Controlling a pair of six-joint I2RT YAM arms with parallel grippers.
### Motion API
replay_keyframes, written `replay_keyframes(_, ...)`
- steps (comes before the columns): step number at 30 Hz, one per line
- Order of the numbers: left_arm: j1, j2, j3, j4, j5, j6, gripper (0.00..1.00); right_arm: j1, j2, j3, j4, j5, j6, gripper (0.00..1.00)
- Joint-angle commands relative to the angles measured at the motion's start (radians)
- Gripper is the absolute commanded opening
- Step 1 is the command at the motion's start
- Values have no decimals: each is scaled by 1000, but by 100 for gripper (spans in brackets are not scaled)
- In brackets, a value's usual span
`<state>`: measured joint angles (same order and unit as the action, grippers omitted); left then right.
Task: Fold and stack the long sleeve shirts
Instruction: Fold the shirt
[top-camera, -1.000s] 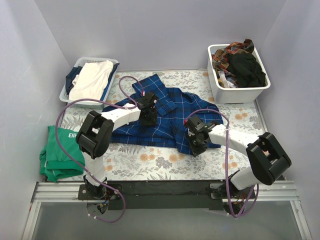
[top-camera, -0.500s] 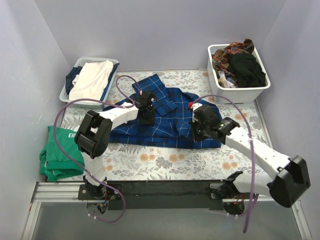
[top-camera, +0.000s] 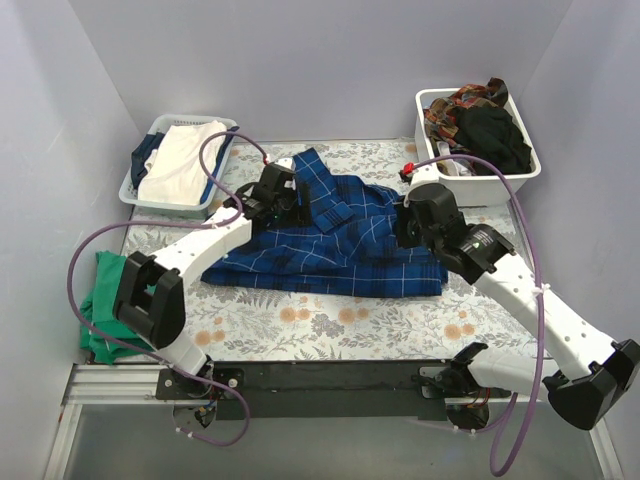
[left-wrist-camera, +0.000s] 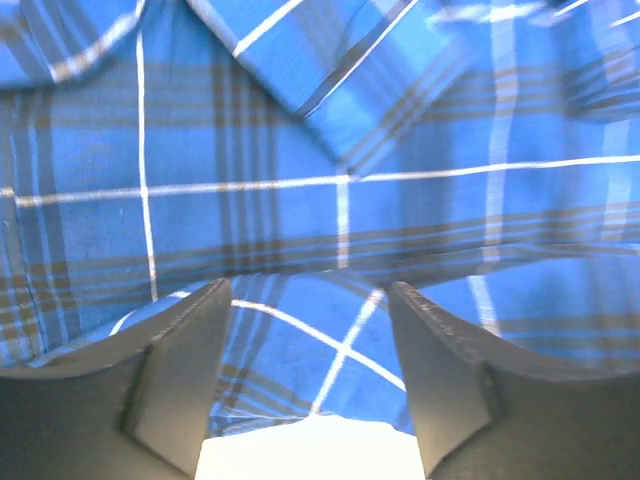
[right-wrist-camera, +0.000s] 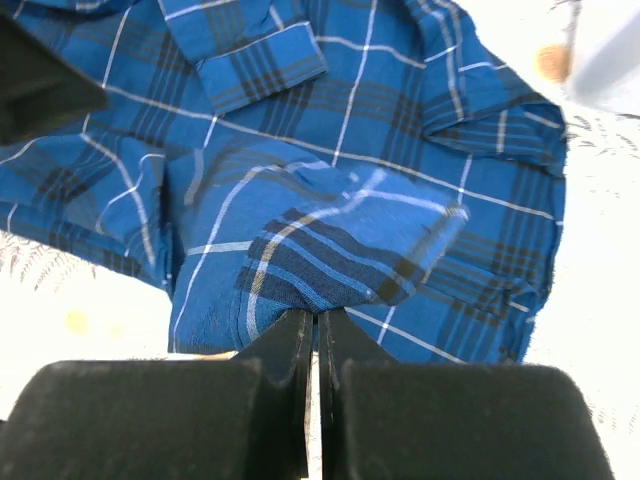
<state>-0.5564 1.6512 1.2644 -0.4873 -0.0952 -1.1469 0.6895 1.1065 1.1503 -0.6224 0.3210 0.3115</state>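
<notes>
Blue plaid cloth is pinched between the closed black fingers (right-wrist-camera: 285, 345) of the right end effector (right-wrist-camera: 312, 318). It is clenched on a raised fold of the long sleeve shirt (right-wrist-camera: 300, 150), and the fold bunches up just beyond the fingertips. The left end effector (left-wrist-camera: 310, 300) is released, its two dark fingers (left-wrist-camera: 175, 370) spread wide. Plaid cloth shows in the gap and fills the view beyond. Whether those fingers touch the cloth cannot be told.

Seen from overhead, the right end effector (top-camera: 412, 225) sits at the shirt's 3 o'clock edge and the left end effector (top-camera: 283, 200) near its 10 o'clock corner. The long sleeve shirt (top-camera: 330, 250) lies spread out, wider than deep, at the middle of the worktop (top-camera: 300, 320), which is covered by a grey-and-orange floral cloth. At 10 o'clock a white basket (top-camera: 155, 205) holds folded white and dark cloth. At 1 o'clock a white bin (top-camera: 470, 188) holds a loose heap of dark and patterned clothes. A green garment (top-camera: 110, 300) lies at 8 o'clock, at the worktop's left edge.
</notes>
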Motion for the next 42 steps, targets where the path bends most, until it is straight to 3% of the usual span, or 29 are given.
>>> replay_keyframes(1, 6, -123, 0, 52, 63, 58, 68, -1, -48, 8, 21, 59, 15, 1)
replay_keyframes(5, 6, -131, 6, 0, 215, 99, 75, -1, -74, -17, 20, 38, 29, 1)
replay_keyframes(12, -16, -91, 24, -34, 414, 82, 77, -1, -90, -41, 12, 24, 21, 1)
replay_keyframes(20, -75, -39, 18, -34, 453, 104, 81, -1, -76, -44, 12, -6, 26, 1)
replay_keyframes(30, -114, 10, 27, -100, 390, 134, 77, -1, -68, -38, 10, 16, 23, 1)
replay_keyframes(34, -119, 47, 43, -109, 358, 118, 59, -1, -68, -38, 10, 16, 20, 1)
replay_keyframes(35, -119, 50, 49, -109, 348, 112, 50, -1, -71, -41, 9, 18, 21, 1)
replay_keyframes(38, -120, 68, 69, -105, 333, 104, 40, -1, -82, -49, 9, 15, 18, 1)
replay_keyframes(41, -119, 91, 87, -109, 318, 102, 18, -1, -91, -55, 9, 16, 20, 1)
replay_keyframes(42, -120, 96, 92, -111, 308, 102, 6, -2, -91, -57, 7, 16, 20, 1)
